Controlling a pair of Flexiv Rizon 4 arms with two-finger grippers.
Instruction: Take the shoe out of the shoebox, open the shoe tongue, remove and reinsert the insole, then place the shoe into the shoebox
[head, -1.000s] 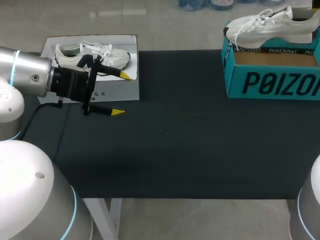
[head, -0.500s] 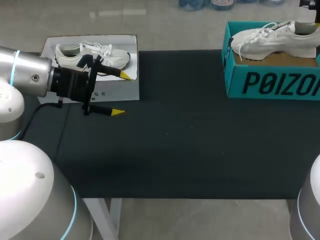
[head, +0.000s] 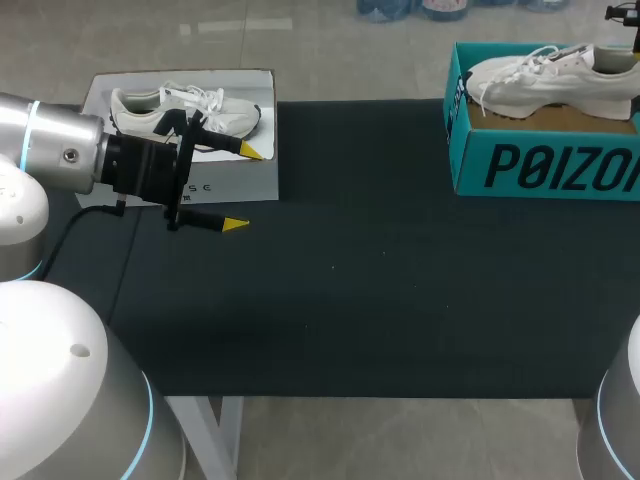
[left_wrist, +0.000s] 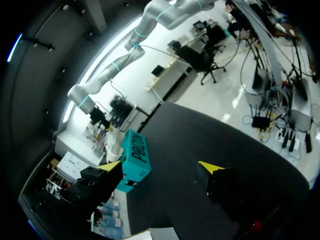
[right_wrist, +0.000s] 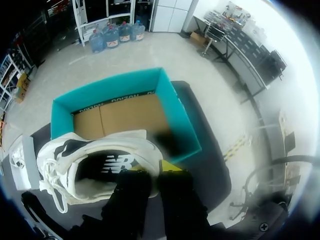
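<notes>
Black table (head: 380, 280), shoebox (head: 545, 165) at far-right corner, right gripper (right_wrist: 152, 169) clamping shoe (head: 540, 75) over it

Black tabletop (head: 380, 300), matte, with a few pale specks near the middle. Far-left corner: white-grey shoebox or just its lid, cannot tell which, small dark print on its near part. In it lies a spare white sneaker (head: 225, 115) with dark side panels, white laces loose, toe toward the tabletop's middle. Thin black cable (head: 70, 235) along the left edge.
</notes>
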